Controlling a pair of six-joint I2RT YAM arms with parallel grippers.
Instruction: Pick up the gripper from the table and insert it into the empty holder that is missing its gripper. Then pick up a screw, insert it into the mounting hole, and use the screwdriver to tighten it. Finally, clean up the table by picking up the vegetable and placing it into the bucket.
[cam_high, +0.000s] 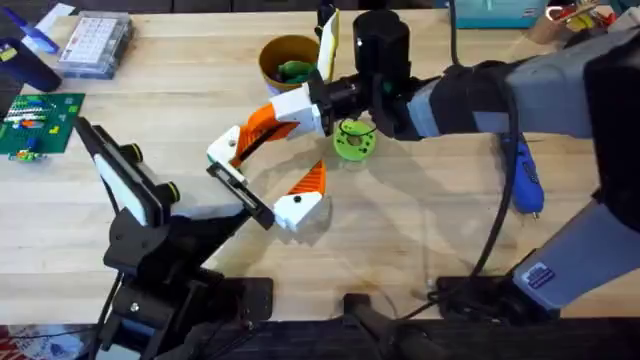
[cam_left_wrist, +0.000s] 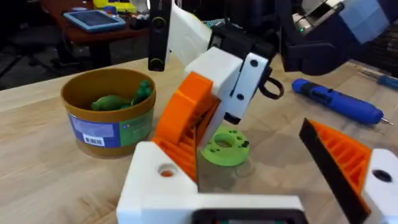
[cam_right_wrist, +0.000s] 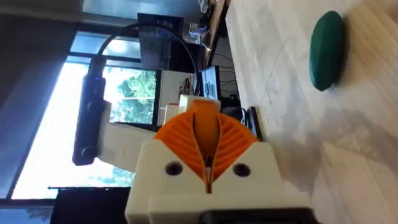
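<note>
The gripper (cam_high: 222, 148), at nine o'clock of the vegetable (cam_high: 352, 140), is clamped between the right gripper's (cam_high: 250, 132) closed pads, its orange middle plainly visible, while the left gripper (cam_high: 262, 178) is spread wide and empty.

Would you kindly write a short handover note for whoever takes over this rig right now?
Right tool: shut on the finger piece, holding it at the holder on the left arm.
Left tool: wide open and empty.
Screwdriver: lying on the table, right side.
Vegetable: on the table, outside the bucket.
Done: piece picked up.
Left: seat it, screw and tighten, vegetable into bucket.
</note>
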